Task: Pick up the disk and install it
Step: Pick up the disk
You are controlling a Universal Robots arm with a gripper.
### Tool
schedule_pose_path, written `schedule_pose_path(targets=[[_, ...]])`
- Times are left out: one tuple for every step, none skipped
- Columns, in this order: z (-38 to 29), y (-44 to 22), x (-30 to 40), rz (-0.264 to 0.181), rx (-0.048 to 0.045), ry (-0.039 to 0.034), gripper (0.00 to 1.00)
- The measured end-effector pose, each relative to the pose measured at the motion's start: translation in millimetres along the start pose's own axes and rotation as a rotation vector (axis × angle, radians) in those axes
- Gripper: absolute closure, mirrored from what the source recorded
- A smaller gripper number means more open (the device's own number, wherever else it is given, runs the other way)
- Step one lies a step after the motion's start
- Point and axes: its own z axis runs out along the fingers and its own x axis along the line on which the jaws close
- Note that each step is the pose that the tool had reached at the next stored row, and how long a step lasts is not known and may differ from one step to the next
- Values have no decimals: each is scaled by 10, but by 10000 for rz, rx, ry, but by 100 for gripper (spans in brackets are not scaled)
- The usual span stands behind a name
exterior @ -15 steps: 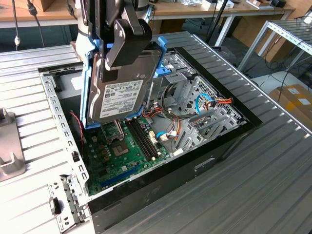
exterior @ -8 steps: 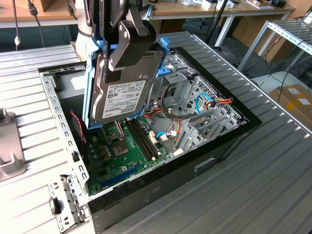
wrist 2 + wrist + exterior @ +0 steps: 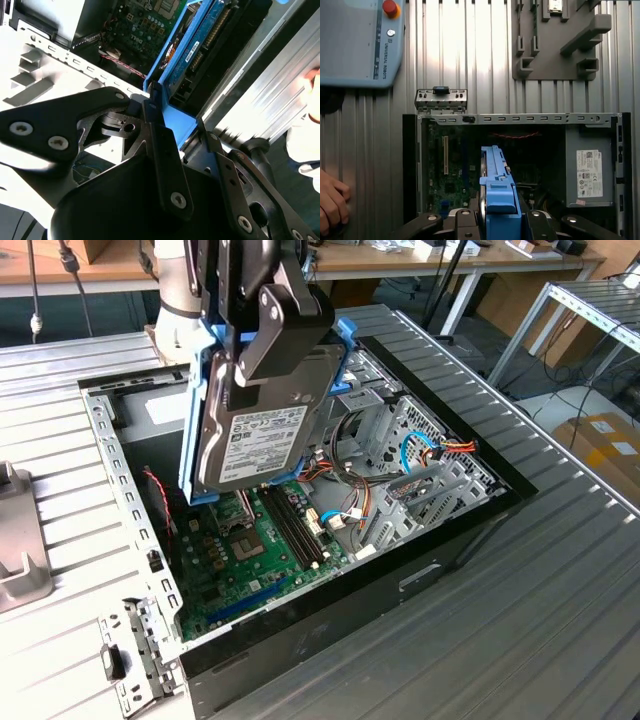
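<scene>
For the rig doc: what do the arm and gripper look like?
The arm is a pale grey, smooth cylindrical link. The gripper is matte black with a chunky angular body. The second wrist view shows flat black linkage bars with silver screw heads.

The disk (image 3: 262,430) is blocking a chunk of the motherboard (image 3: 250,560) in the exterior view, with the gripper (image 3: 265,345) covering its upper edge. In the first wrist view, a hand (image 3: 331,205) and the teach pendant (image 3: 355,42) are getting clipped by the frame.
</scene>
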Motion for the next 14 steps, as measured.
schedule_pose_path(targets=[[0, -5, 0, 0, 0, 4, 63], [1, -11, 0, 0, 0, 8, 63], [1, -17, 1, -1, 0, 13, 63], [3, -26, 1, -1, 0, 18, 63], [3, -30, 2, -1, 0, 21, 63], [4, -35, 2, -1, 1, 24, 63], [4, -40, 2, -1, 0, 27, 63], [5, -46, 3, -1, 1, 30, 63], [6, -50, 3, -2, 1, 32, 63], [7, -55, 3, -2, 1, 34, 63], [7, -61, 3, -2, 1, 37, 63], [8, -65, 4, -2, 1, 40, 63], [8, -71, 4, -2, 1, 44, 63], [9, -76, 4, -3, 1, 47, 63]])
